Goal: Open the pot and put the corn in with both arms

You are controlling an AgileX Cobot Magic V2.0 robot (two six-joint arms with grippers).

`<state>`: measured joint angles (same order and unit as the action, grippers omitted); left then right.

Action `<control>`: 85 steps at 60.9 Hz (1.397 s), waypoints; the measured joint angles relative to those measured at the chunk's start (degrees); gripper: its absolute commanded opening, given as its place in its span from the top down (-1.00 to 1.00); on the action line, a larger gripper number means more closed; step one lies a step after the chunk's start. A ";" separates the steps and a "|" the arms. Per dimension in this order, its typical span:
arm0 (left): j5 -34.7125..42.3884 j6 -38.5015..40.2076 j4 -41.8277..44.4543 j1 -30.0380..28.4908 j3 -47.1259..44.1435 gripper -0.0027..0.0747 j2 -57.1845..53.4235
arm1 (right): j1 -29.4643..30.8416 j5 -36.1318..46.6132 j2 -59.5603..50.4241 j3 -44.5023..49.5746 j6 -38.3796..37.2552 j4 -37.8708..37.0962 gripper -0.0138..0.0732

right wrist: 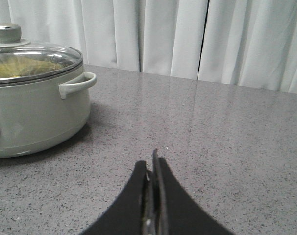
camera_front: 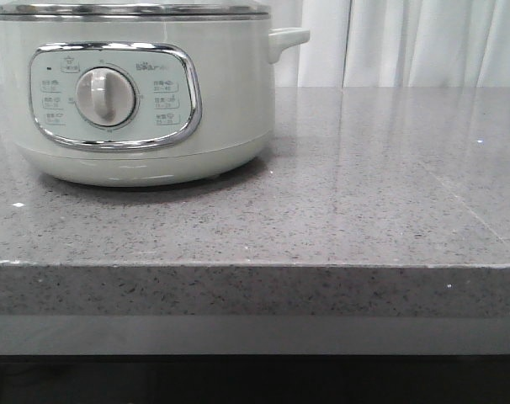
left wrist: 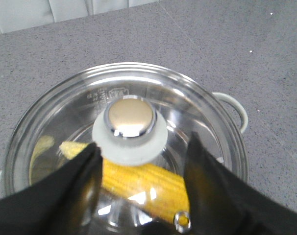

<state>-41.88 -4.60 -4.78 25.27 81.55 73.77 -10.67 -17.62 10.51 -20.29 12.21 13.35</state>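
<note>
Front view: the pot [camera_front: 146, 93] is seen at the left of the grey stone surface [camera_front: 364, 210], its dial panel facing the camera. From the left wrist, the left gripper [left wrist: 141, 166] is seen above the glass lid [left wrist: 124, 147], jaws spread either side of its knob [left wrist: 130, 128]; the corn [left wrist: 138, 178] is seen through the glass, inside the pot. Further right, the right gripper [right wrist: 152, 169] is held low over bare surface, jaws pressed together.

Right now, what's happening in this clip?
The corn already lies inside the pot, seen through the glass lid, which sits on the rim. The left claw hangs open over the lid knob, one finger on each side, not gripping it. The right claw is shut and empty, above the counter beside the pot.
</note>
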 measured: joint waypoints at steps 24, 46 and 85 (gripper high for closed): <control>12.60 0.00 -0.33 0.00 -27.86 0.98 -26.01 | 0.00 0.00 0.00 0.00 0.00 0.00 0.85; 22.45 0.00 -1.74 0.00 -50.03 0.98 -47.41 | 0.00 0.00 0.00 0.00 0.00 0.00 0.85; 24.56 0.00 -2.30 0.00 -60.75 0.98 -66.57 | 0.00 0.00 0.00 0.00 0.00 0.00 0.85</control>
<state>-17.32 -4.60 -7.09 25.27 20.79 7.20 -10.67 -17.62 10.51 -20.29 12.21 13.35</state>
